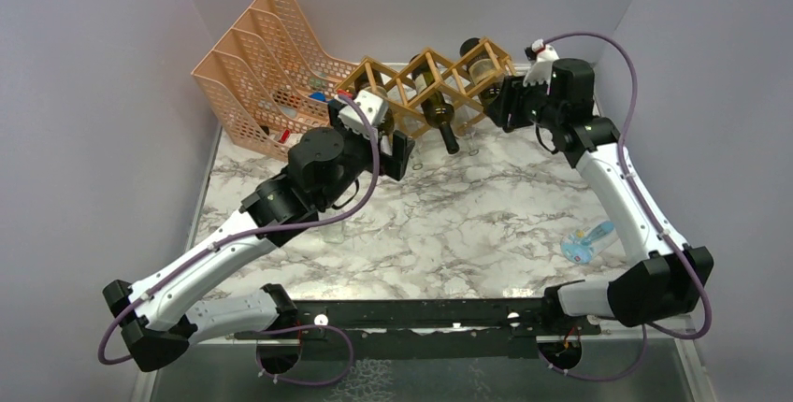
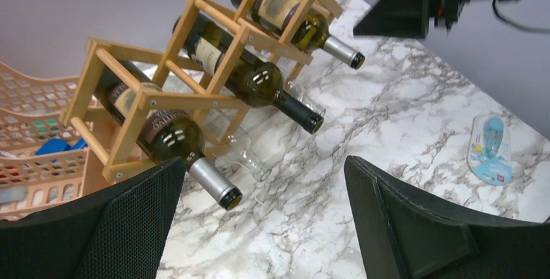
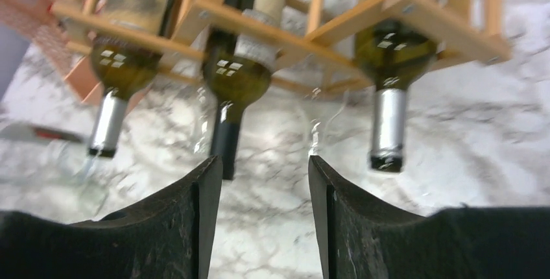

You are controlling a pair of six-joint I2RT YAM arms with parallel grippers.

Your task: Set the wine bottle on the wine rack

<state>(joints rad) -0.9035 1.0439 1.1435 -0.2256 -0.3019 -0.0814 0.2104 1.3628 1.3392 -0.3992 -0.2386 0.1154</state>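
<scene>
Rack: wine rack [image 1: 409, 87], a light wooden lattice of diamond cells, at the far edge of the marble table [image 1: 449, 224].
Bottle, left cell: green wine bottle [image 2: 170, 135] with a silver capsule, lying in the rack, neck pointing out toward the arms.
Bottle, middle cell: dark wine bottle [image 2: 254, 79] with a black capsule, seated in the rack, neck out over the table.
Bottle, right cell: green wine bottle [image 2: 293, 21] with a silver capsule, seated in the rack.
Under the rack: clear glass [image 2: 245, 154], too faint to name.
Right gripper [image 3: 264, 163]: fingers apart with a narrow gap and nothing between them. It is close in front of the rack, and the black-capsuled neck is just beyond its left finger.
Left gripper [image 2: 264, 176]: fingers spread wide, empty, near the rack's left end.
Organizer: peach perforated file organizer [image 1: 262, 65], just beside the rack on its left.
Loose item: small light-blue package [image 1: 587, 241], on the table well apart from the rack, near the right arm.
</scene>
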